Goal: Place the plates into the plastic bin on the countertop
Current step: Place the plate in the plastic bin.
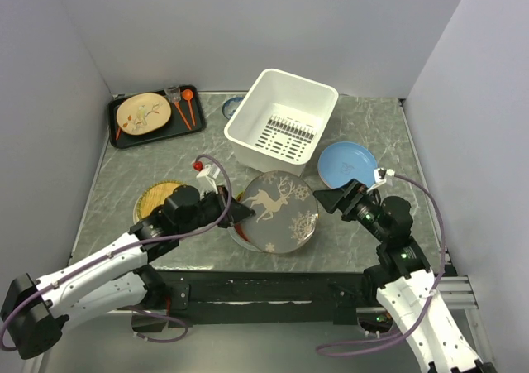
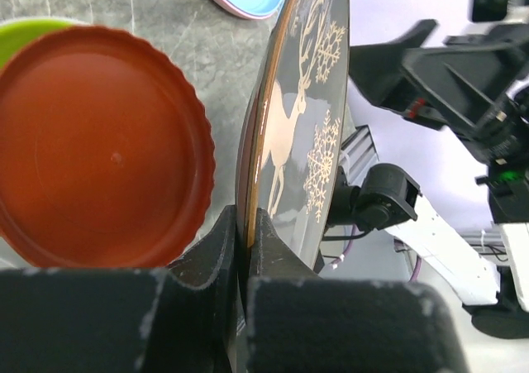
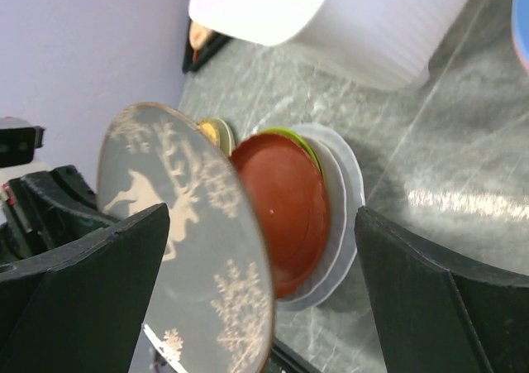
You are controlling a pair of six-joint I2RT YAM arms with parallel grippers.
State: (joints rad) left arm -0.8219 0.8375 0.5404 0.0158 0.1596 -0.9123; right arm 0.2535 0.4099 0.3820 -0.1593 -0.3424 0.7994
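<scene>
Top external view: left end effector [image 1: 240, 212] pinches the reindeer plate [image 1: 279, 212] by its rim above the red-topped stack [image 2: 99, 141], right end effector [image 1: 328, 199] spread wide — it should rise level, clearing the near wall of the plastic bin [image 1: 241, 135]

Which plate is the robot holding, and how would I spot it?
Find the white bin. In front of it, the left gripper pinches the rim of a grey plate tilted above a stack. Unlike the plain red plate and light blue plate, it carries a white reindeer and snowflakes.
</scene>
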